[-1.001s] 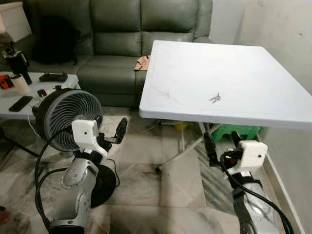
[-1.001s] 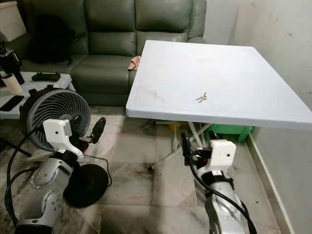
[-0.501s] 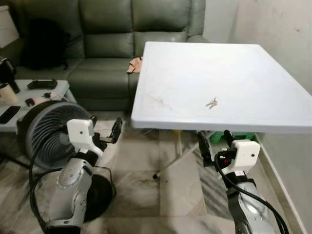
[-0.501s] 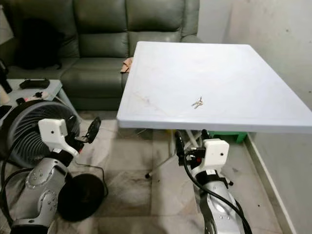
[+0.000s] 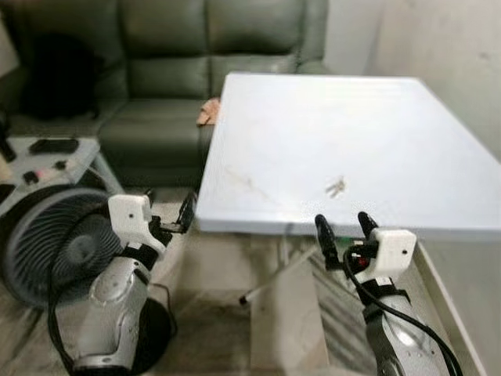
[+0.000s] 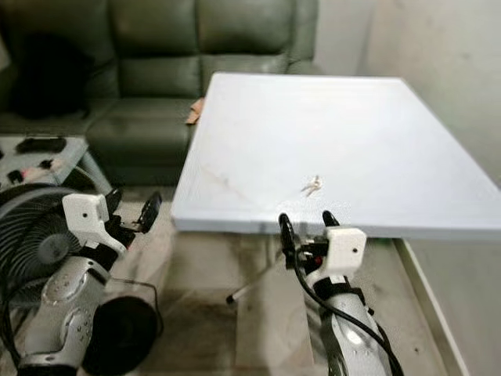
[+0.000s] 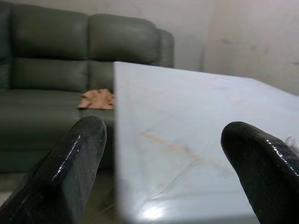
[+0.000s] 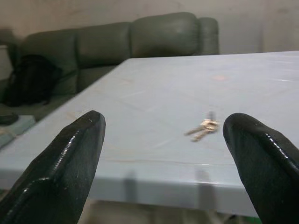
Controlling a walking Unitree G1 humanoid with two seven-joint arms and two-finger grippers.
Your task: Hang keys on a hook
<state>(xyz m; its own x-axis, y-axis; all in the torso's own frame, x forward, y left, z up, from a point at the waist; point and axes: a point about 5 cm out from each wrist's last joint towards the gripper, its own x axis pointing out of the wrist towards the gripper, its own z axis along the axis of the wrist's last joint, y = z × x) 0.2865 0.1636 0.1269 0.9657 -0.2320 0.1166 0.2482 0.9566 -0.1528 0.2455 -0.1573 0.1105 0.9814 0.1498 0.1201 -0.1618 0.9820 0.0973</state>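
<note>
Right gripper (image 5: 342,229) raised to the near edge of the white table (image 5: 376,133), fingers spread wide and empty, keys (image 5: 337,186) lying flat on the tabletop just beyond the fingertips.

Seen along the right wrist, keys (image 8: 202,129) resting between the two black fingers (image 8: 65,161), untouched, a little back from the table's front edge. Left gripper (image 5: 168,211) held level off the table's left corner, fingers likewise parted with nothing between them. Further out: round grey fan (image 5: 47,243) on the floor at left, green sofa (image 5: 156,70) behind, an orange cloth (image 5: 207,112) on its seat.
</note>
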